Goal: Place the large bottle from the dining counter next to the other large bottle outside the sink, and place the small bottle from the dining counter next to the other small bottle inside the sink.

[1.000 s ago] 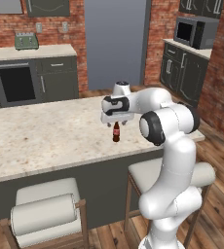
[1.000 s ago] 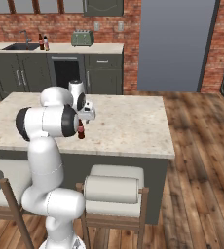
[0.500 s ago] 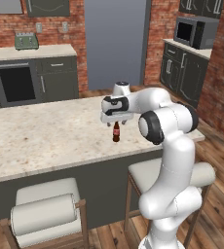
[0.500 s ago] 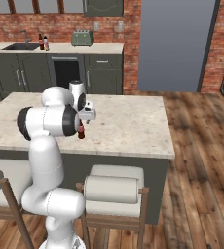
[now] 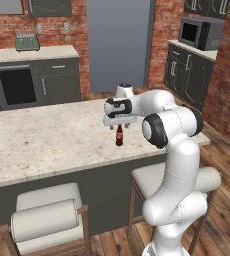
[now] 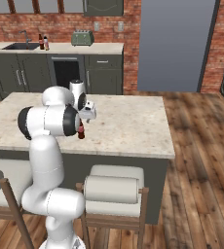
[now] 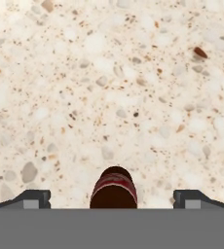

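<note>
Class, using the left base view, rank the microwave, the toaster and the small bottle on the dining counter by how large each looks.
1. microwave
2. toaster
3. small bottle, slimmest of the three, standing on the dining counter

The toaster is farthest from the camera, so its true size against the bottle is unsure.

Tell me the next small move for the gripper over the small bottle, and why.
Probably lower straight down. The open gripper sits above the small bottle, fingertips flanking its top but not yet beside its body on the dining counter.
</note>
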